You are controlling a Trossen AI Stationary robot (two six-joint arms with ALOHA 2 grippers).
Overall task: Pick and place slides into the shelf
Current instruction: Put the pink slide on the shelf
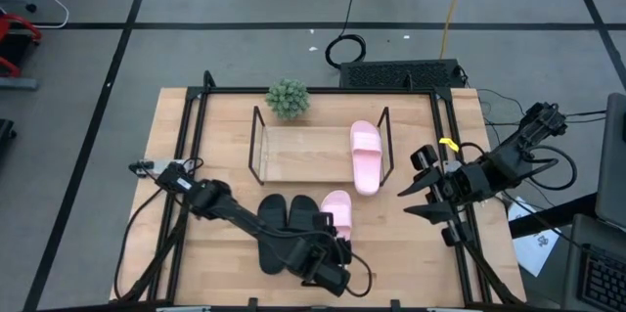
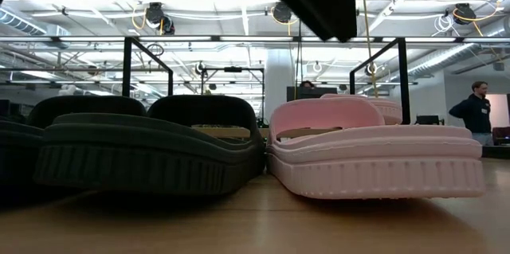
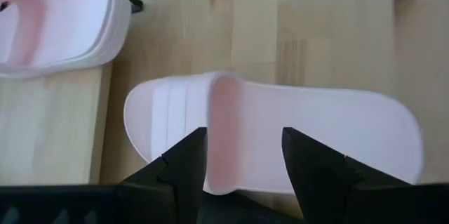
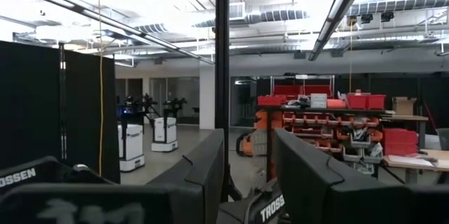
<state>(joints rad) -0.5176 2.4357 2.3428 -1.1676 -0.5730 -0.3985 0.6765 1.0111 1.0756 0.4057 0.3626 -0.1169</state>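
Pink slide seen on table, just before shelf, beside black pair. Strap framed between spread fingers of left gripper, ungripped. Right gripper parked, fingers parted.

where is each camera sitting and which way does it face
High view: overhead, straight down on table, shelf and both arms.
Low view: tabletop height, level past black slides and pink slide; an arm's underside overhead.
Left wrist: down at the same pink slide, left gripper open over its strap.
Right wrist: right gripper open, facing the room.
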